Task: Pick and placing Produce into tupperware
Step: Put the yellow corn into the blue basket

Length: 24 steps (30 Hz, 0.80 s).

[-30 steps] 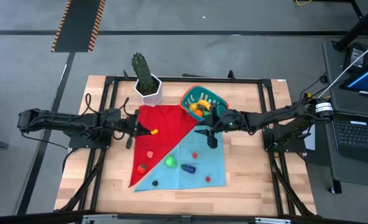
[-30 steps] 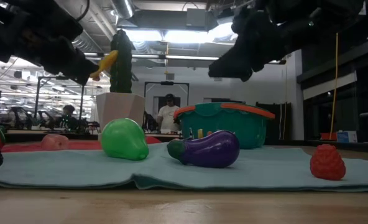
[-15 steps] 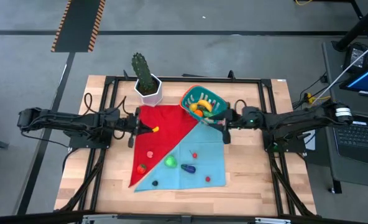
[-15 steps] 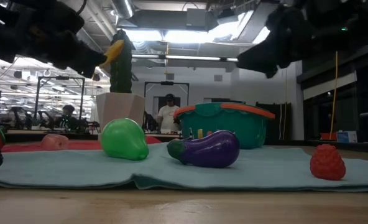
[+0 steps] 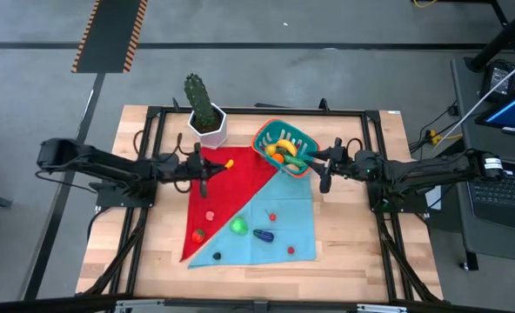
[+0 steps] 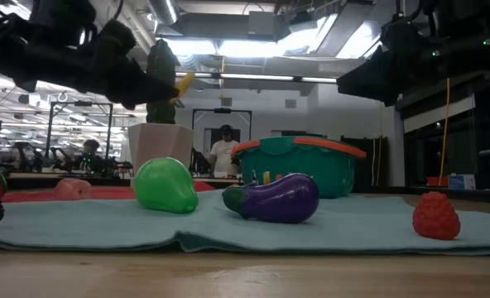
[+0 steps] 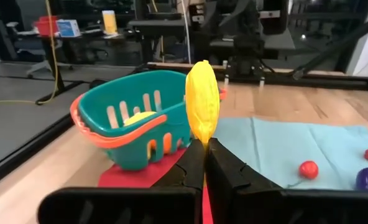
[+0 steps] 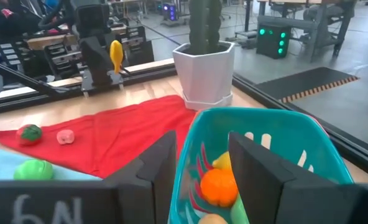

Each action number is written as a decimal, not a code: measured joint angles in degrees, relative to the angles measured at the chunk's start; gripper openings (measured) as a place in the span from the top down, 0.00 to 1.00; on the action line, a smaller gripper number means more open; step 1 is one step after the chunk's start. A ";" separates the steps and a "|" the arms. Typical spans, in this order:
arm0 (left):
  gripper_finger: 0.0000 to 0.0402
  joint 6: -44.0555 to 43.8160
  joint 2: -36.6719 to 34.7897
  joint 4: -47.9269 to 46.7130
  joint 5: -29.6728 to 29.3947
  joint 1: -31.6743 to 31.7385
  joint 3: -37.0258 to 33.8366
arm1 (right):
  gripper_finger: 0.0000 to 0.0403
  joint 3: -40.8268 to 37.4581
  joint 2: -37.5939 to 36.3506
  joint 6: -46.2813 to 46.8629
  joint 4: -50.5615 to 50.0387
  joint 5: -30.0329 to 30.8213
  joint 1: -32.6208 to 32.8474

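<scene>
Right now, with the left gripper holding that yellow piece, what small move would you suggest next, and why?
Probably carry it on toward the tub. The left gripper is shut on the yellow piece above the red cloth, short of the tub's rim. The right gripper waits beside the tub.

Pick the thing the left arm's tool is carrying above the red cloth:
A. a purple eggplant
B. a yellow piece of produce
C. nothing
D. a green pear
B: the left tool is shut on a yellow piece of produce, which stands up from its fingertips, facing the teal tub.
</scene>
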 joint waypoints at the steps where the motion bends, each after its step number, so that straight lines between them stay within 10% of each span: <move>1: 1.00 0.02 1.14 -0.02 0.00 0.02 0.85 | 0.63 0.00 0.00 0.00 -0.03 0.02 0.00; 24: 1.00 0.73 22.88 -32.66 0.50 6.50 35.87 | 0.63 0.00 0.02 1.51 -2.24 0.00 0.00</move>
